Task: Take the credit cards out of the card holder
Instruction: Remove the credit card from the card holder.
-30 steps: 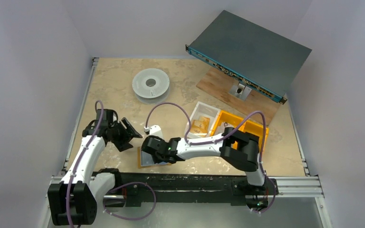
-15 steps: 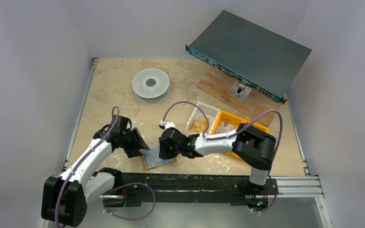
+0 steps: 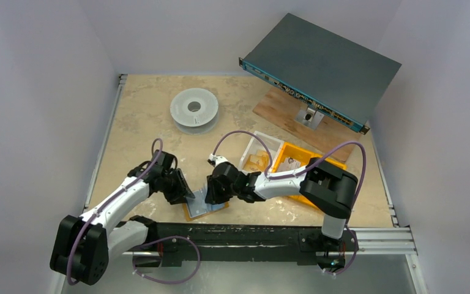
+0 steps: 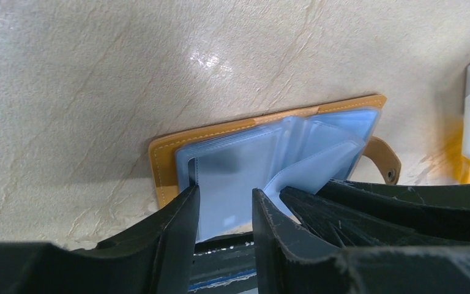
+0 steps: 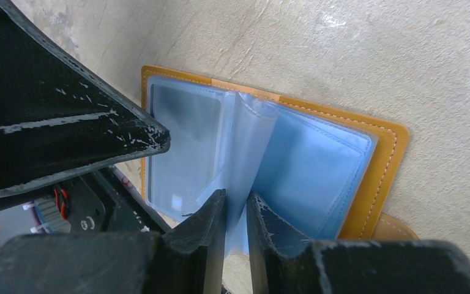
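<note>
Right gripper: jaws narrow, pinching the raised sleeve between both fingertips.
Raised sleeve: one translucent blue leaf standing up from the spine of the open card holder.
Left gripper: jaws partly apart with a clear gap and nothing clamped between them. The tips point down at the flat sleeve page, and one tip sits at that page's outer edge.
Gripper spacing: the two grippers face each other over the card holder, close together but not touching.
Card holder position: lying open and flat on the table, near the front edge, between the two arms.
Card holder build: mustard-orange cover with pale stitching. The strap tab with its snap sticks out past one edge.
Card holder contents: a stack of blue plastic sleeves. A darker rectangle shows through the flat page, and whether it is a card cannot be told.
Clear bin: on the table beyond the right gripper, holding yellowish items too small to identify.
Orange bin: touching the clear bin on its right side and partly covered by the right arm. A small pale item lies inside.
Spool: grey, flat on the table toward the back, left of centre, well apart from the bins.
Equipment box: dark and flat, propped tilted over a wooden board at the far right.
</note>
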Motion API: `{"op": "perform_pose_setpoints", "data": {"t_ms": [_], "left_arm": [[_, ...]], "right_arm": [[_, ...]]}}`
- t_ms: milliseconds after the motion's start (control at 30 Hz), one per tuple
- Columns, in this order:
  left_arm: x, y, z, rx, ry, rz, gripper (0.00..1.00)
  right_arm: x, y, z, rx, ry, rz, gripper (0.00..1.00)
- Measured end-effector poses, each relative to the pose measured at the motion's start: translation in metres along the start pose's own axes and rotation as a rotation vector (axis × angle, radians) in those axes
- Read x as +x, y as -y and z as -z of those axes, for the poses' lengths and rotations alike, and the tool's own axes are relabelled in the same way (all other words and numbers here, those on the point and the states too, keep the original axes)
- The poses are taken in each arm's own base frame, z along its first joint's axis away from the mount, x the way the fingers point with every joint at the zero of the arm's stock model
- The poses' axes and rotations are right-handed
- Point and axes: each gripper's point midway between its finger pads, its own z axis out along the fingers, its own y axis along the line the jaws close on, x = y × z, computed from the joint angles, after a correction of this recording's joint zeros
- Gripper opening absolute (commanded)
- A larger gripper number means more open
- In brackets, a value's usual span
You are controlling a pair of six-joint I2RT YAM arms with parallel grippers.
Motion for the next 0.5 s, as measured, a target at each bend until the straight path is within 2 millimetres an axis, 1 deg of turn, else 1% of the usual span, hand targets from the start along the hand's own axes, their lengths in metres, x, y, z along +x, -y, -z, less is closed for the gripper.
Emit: {"op": "perform_pose_setpoints", "data": {"t_ms": [133, 300, 400, 500], "left_arm": [[0.003, -0.001, -0.004, -0.019, -0.009, -0.009, 0.35], [0.002, 0.003, -0.007, -0.016, -0.004, -0.004, 0.33], [0.003, 0.007, -0.01, -0.008, -0.006, -0.003, 0.31], [0.003, 0.012, -0.013, 0.0, -0.008, -0.002, 0.22]], "right_arm": [[0.0, 0.0, 0.0, -0.004, 0.0, -0.003, 0.17], [-0.001, 0.001, 0.0, -0.003, 0.001, -0.007, 0.17], [-0.001, 0.001, 0.0, -0.004, 0.0, -0.009, 0.17], [-0.001, 0.001, 0.0, -0.004, 0.0, -0.008, 0.17]]}}
